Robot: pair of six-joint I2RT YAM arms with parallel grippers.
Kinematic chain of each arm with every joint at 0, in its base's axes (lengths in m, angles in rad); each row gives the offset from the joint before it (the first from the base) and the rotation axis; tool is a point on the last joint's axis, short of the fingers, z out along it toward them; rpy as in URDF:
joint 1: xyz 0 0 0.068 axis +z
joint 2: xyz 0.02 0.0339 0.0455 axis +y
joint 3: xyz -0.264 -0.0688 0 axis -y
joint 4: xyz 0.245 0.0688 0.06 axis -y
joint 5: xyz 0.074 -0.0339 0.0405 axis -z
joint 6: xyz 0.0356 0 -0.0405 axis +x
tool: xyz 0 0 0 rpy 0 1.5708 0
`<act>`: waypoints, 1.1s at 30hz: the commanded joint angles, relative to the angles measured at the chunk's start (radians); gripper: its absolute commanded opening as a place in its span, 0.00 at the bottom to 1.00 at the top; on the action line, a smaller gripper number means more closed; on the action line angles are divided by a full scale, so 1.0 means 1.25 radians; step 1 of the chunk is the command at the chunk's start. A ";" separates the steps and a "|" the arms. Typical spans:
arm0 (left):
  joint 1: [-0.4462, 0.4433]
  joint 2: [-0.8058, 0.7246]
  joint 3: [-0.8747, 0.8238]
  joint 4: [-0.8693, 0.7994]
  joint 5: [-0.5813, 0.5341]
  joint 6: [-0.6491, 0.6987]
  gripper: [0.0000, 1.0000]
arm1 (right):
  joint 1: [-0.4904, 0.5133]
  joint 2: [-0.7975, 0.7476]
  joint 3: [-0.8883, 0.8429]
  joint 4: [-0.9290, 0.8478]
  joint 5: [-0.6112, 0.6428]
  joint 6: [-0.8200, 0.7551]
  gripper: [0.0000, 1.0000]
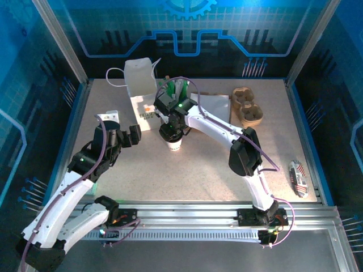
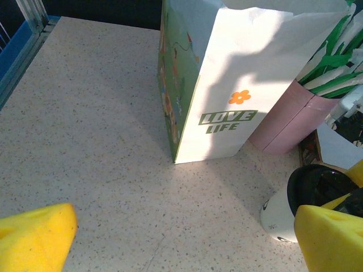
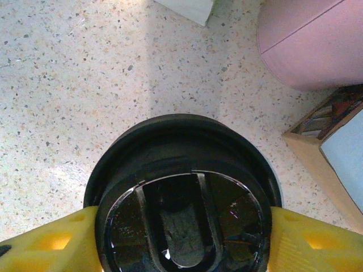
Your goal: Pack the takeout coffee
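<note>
The takeout coffee is a small white paper cup point(image 1: 174, 145) standing on the table just in front of the tall white paper bag point(image 1: 140, 85). Its round black lid point(image 3: 181, 170) sits on the cup's mouth. My right gripper point(image 3: 181, 241) comes down from above, its yellow fingers point(image 3: 51, 243) pressed against both sides of the lid. The left wrist view shows the cup point(image 2: 277, 218) at the right edge, capped by the lid point(image 2: 315, 187). My left gripper point(image 2: 187, 241) hovers left of the cup, open and holding nothing, facing the bag point(image 2: 227, 85).
A pink cup point(image 1: 178, 90) of green-and-white sticks stands right of the bag, also seen as the pink cup point(image 3: 312, 45). A brown cup carrier point(image 1: 248, 106) lies at the back right, a white sheet point(image 1: 212, 105) beside it. A wrapped packet point(image 1: 298, 177) lies near the right rail.
</note>
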 commanded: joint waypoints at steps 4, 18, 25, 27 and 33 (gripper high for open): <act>0.008 0.001 0.005 0.003 0.015 0.011 0.99 | -0.002 0.090 -0.064 -0.092 -0.056 0.024 0.62; 0.008 0.001 0.005 0.003 0.016 0.011 0.99 | -0.005 0.092 0.144 -0.203 -0.034 0.002 0.62; 0.009 0.001 0.005 0.004 0.017 0.011 0.99 | -0.007 0.090 0.180 -0.215 -0.031 -0.002 0.62; 0.009 0.001 0.005 0.004 0.018 0.011 0.99 | -0.009 0.093 0.197 -0.216 -0.035 -0.005 0.62; 0.010 0.001 0.005 0.004 0.018 0.011 0.99 | -0.017 0.110 0.237 -0.222 -0.045 -0.010 0.62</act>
